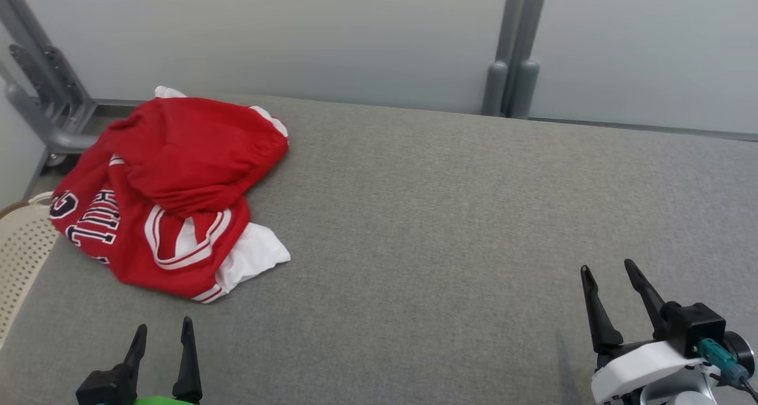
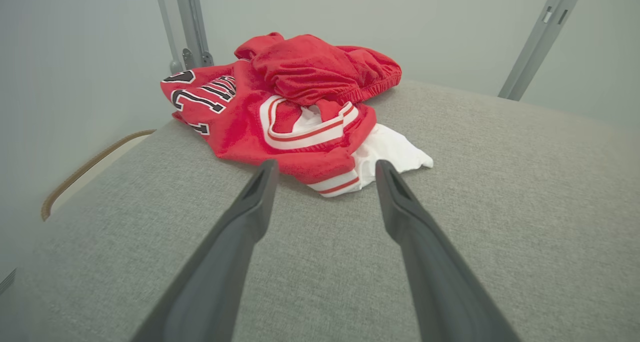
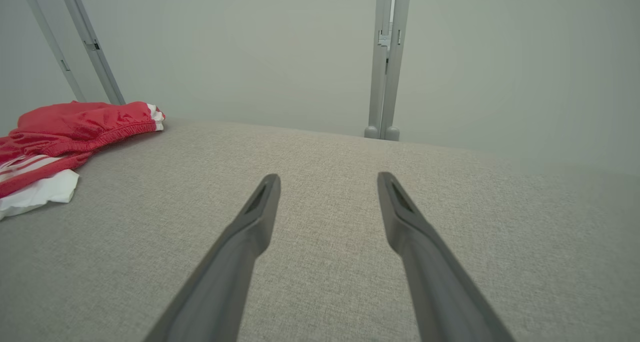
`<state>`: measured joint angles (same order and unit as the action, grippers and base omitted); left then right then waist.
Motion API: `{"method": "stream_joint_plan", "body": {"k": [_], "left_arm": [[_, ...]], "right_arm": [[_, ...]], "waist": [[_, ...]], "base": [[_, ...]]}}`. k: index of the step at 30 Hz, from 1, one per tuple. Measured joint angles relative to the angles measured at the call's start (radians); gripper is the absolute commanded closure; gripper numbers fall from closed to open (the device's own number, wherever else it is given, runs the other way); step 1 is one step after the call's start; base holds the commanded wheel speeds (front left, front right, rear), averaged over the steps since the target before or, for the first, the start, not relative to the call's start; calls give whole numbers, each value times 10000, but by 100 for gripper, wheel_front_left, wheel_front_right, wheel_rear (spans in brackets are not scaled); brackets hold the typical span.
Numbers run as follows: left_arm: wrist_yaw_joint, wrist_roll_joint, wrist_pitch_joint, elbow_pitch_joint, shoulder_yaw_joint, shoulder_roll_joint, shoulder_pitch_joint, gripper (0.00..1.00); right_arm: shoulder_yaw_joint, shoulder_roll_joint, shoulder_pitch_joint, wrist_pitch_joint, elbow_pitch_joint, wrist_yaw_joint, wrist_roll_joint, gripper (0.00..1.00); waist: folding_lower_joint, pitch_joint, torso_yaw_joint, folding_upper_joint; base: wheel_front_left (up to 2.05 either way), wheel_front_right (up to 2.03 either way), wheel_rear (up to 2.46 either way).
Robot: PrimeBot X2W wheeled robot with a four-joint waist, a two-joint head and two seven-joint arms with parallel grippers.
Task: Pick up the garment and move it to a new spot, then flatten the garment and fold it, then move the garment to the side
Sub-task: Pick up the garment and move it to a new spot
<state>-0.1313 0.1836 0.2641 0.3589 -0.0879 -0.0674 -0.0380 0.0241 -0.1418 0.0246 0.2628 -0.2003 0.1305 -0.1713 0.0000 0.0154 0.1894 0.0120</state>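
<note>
Red with white trim and dark lettering, the crumpled jersey [image 1: 177, 174] lies in a heap at the far left of the grey fabric tabletop [image 1: 444, 215], its left edge just beside a cream perforated basket [image 1: 21, 251]. The left gripper [image 1: 164, 331] hovers near the heap's closest hem, its fingers spread and empty. The right gripper [image 1: 608, 272] hangs well apart from the jersey at the near right, fingers likewise spread above bare cloth. Grey metal posts [image 1: 512, 55] stand behind the tabletop.
</note>
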Motion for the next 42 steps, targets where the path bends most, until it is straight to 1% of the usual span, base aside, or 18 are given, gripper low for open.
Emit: {"method": "stream_joint_plan", "body": {"k": [9,15,19,26,29,30,31,33,36,40,42], "left_arm": [[0,-12,0,-31,-431,-40,-384,0],[0,-12,0,-132,-541,-21,-444,0],[0,-10,0,-184,-562,0,-441,0],[0,52,0,-132,-573,54,-224,0],[0,88,-215,-17,-96,-17,219,0],[0,88,-215,-17,-96,-17,219,0],[-2,221,-738,-88,270,-96,823,0],[-2,299,-1377,-318,650,-362,1549,0],[-2,646,-2475,-562,1005,-633,2790,0],[-2,940,-4056,-345,1509,-995,4574,0],[-2,1011,-4541,-104,2027,-1290,5537,0]], "right_arm": [[709,96,-300,0,-174,2,-27,0],[995,201,-357,0,-207,2,-73,0],[1089,207,-353,0,-161,2,-77,0],[1097,82,-350,0,-73,2,-88,0],[1009,-38,-401,0,84,0,-54,0],[1009,-38,-401,0,84,0,-54,0],[1005,-186,-578,0,197,0,2,0],[1035,-353,-864,0,351,0,77,0],[1183,-543,-1431,0,639,0,171,0],[1547,-742,-2138,0,1137,2,326,0],[1653,-821,-2370,0,1388,2,341,0]], "waist": [[0,146,1694,0],[0,254,2449,0],[0,253,2593,0],[0,48,2380,0],[0,-162,2342,0],[0,-162,2342,0],[0,-368,2336,0],[0,-629,2332,0],[0,-1097,2305,0],[0,-1844,2209,0],[1,-2227,2133,0]], "base": [[0,0,0],[0,0,0],[0,0,0],[0,0,0],[0,0,0],[0,0,0],[0,0,0],[0,0,0],[0,0,0],[0,0,0],[0,0,0]]}}
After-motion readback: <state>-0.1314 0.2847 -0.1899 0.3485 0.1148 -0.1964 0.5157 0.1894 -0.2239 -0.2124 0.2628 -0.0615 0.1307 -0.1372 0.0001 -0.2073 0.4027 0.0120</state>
